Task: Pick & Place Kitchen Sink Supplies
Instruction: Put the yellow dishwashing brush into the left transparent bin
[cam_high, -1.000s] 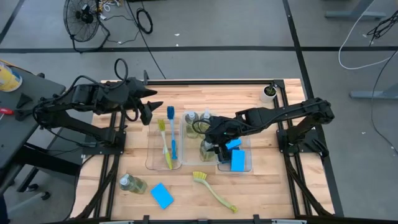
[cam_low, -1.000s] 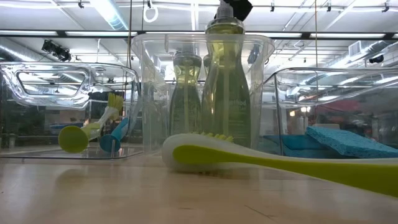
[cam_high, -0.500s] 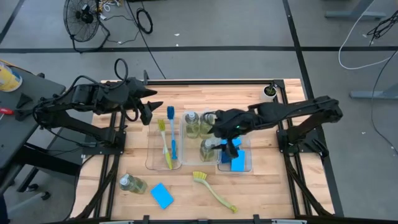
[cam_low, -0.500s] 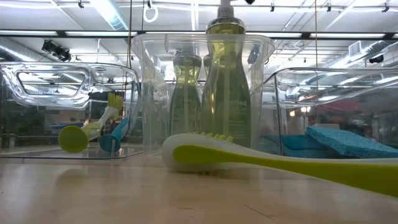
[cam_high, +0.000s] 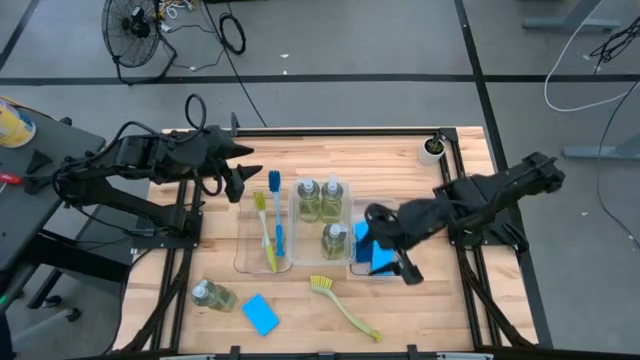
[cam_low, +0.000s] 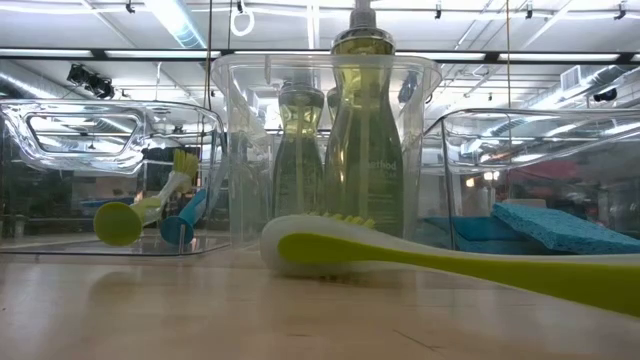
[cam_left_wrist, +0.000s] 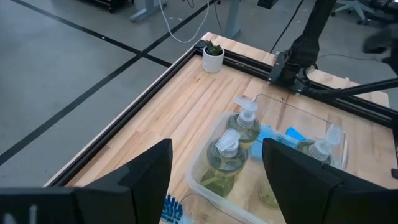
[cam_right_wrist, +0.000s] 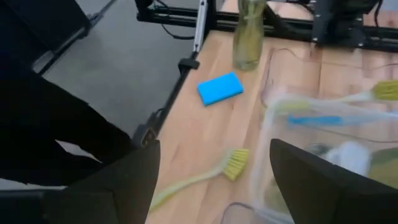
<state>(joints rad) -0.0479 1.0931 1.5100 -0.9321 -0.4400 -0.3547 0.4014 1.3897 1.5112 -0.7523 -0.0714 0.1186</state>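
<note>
Since I let go: right gripper (cam_high: 405, 272) wide open, empty, pulled off the bottle tray (cam_high: 392, 270).
Left gripper (cam_high: 240, 172): open, idle.
Meaning: bottle (cam_high: 378, 255) placed; loose brush (cam_high: 345, 308) next.

1. Light wooden slatted table top (cam_high: 420, 300), framed by a black metal rail.
2. Three clear plastic compartment trays, side by side mid-table: left (cam_high: 243, 262), middle (cam_high: 346, 192), right (cam_high: 399, 262).
3. Small white round cup (cam_high: 432, 150) holding something green, at the table's far right corner.
4. Black floor fan (cam_high: 135, 30) on the grey floor beyond the table.
</note>
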